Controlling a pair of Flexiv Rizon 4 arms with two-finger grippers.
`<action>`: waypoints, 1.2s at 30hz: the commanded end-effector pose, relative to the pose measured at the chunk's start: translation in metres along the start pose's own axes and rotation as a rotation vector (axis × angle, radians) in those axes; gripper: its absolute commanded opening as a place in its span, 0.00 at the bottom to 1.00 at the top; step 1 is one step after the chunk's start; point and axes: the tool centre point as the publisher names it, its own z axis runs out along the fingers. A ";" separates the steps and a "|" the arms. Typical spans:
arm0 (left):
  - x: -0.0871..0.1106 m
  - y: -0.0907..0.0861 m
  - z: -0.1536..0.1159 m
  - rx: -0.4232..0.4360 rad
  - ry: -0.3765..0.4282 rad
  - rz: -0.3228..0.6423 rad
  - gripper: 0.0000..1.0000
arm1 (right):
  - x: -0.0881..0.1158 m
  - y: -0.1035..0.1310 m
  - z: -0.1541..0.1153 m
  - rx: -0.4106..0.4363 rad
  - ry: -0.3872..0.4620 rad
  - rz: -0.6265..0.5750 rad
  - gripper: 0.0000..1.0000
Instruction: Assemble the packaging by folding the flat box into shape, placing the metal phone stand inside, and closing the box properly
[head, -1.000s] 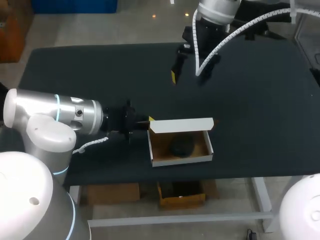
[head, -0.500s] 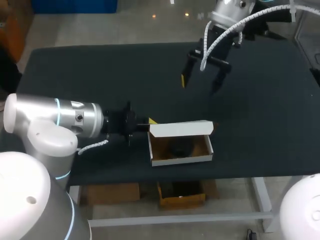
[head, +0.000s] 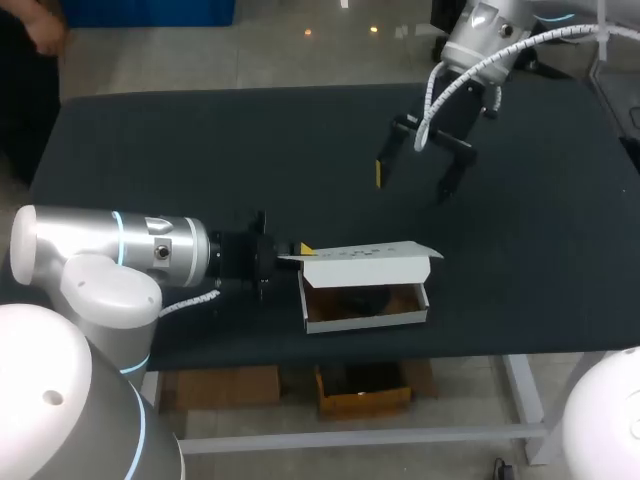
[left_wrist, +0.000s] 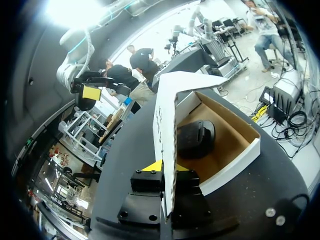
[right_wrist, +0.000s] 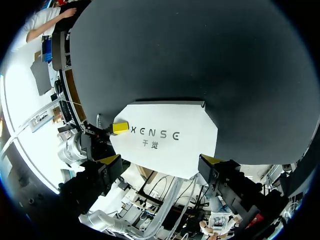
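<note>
White card is what your left gripper (head: 303, 250) has hold of. Your left arm (head: 110, 245) lies low over the near left part of the black table (head: 200, 150). Its two fingers pinch the left end of the lid (head: 365, 257) from both sides. The left wrist view shows you the lid edge-on, running between the fingers (left_wrist: 152, 166) with a yellow tip on either side of it.

Just right of that gripper sits the box (head: 365, 320), close to the table's near edge, white outside and brown inside. The lid is joined along the box's far wall and leans out over the opening. It is not shut down: a gap is open along the near side, and you can see the brown floor through it.

The phone stand (left_wrist: 196, 139), a dark rounded piece, lies on the box's floor under the raised lid. From the head view you get only a dark shape in shadow.

Further right, your right arm (head: 490, 30) comes in from the far right corner. Your right gripper (head: 410, 188) hangs above the table beyond the box, well apart from it, fingers spread wide with nothing held. Its wrist view looks down on the lid's printed outer face, with one yellow tip of the left gripper at the lid's edge.
</note>
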 end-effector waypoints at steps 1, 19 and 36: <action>0.005 0.002 0.007 -0.005 -0.003 0.005 0.00 | 0.000 -0.001 -0.001 0.000 0.001 -0.002 1.00; 0.006 0.007 0.007 -0.007 -0.019 0.035 0.00 | -0.021 -0.005 0.019 0.082 -0.044 0.131 0.64; 0.011 0.006 0.009 0.014 -0.025 0.068 0.00 | -0.042 -0.008 0.051 0.068 -0.015 0.060 0.40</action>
